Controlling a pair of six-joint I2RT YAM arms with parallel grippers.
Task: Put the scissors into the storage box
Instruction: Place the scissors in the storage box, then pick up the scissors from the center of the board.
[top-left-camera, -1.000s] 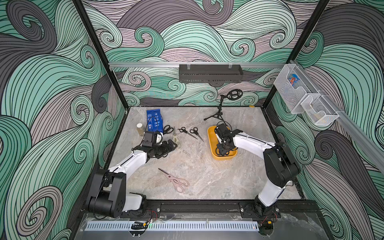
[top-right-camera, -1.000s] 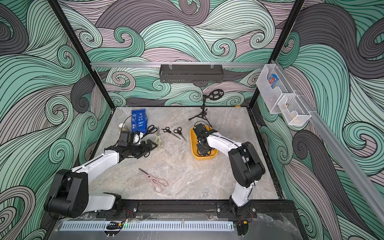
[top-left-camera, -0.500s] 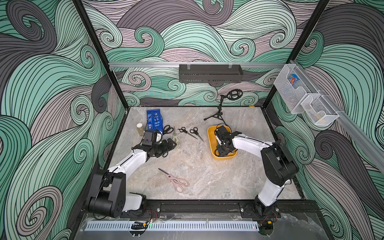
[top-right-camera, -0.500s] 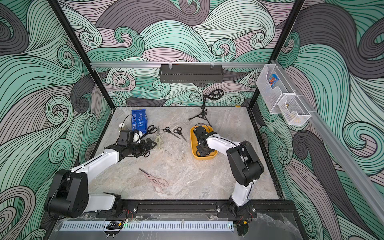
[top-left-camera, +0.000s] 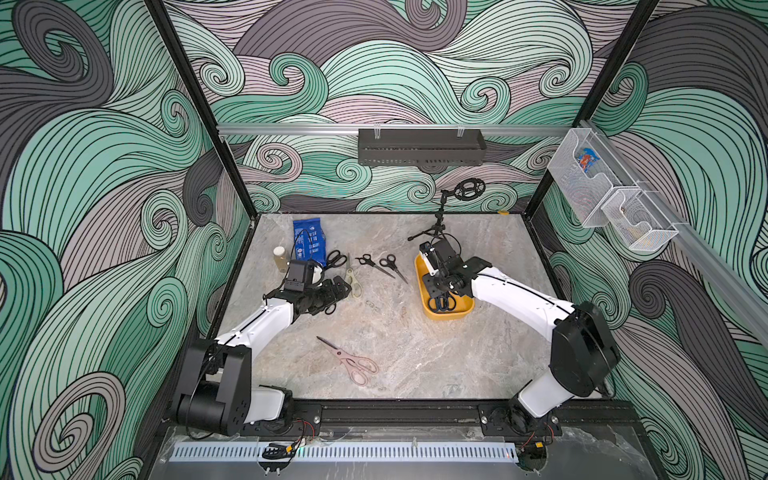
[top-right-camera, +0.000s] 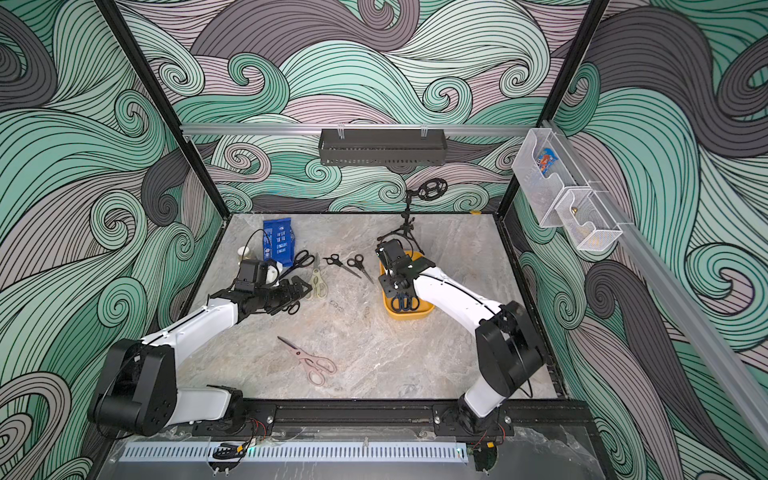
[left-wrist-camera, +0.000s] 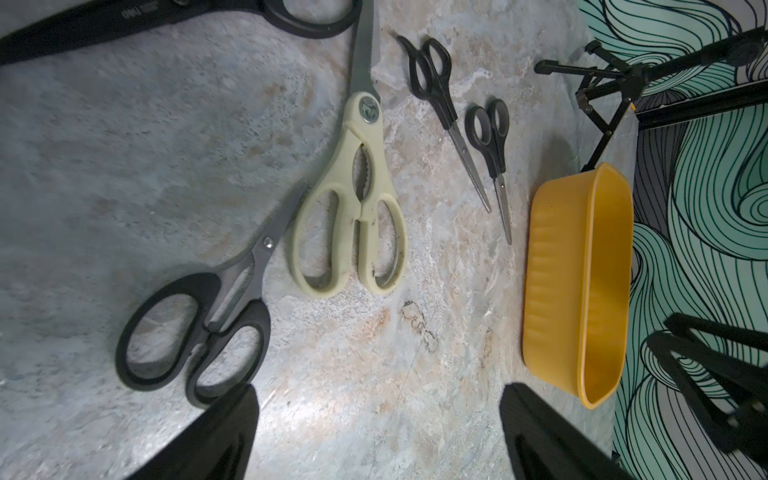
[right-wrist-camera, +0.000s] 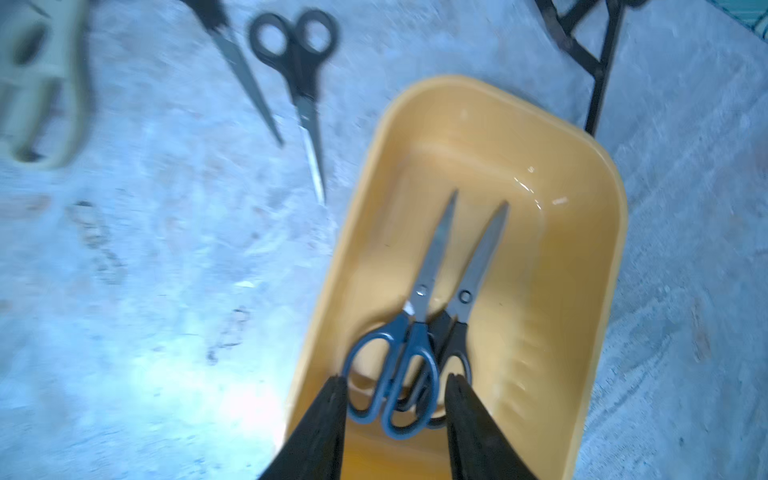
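Parted now where a second ago they were pressed together, the right fingers (right-wrist-camera: 320, 424) hang above the shallow mustard-yellow plastic storage box (right-wrist-camera: 582, 257). They are clear of the handle loops of the dark-blue-handled scissors (right-wrist-camera: 422, 299), which lie flat in the box beside a black-handled pair (right-wrist-camera: 465, 297). The left fingers (left-wrist-camera: 224, 432) are spread wide and empty over the marbled grey counter (left-wrist-camera: 124, 124), close above a large black-handled pair (left-wrist-camera: 249, 266) and the cream-handled kitchen shears (left-wrist-camera: 363, 133). A small black-handled pair (left-wrist-camera: 451, 124) and a second small pair (left-wrist-camera: 492, 145) lie near the box, blades pointing toward it. The pink-handled pair (top-left-camera: 347, 359) sits well apart, toward the counter's front. All the pairs look rigid, light and thin, lying flat. Their smooth metal blades would likely slip, so the thicker plastic handles, or the neck just behind the pivot, seem the surer hold.
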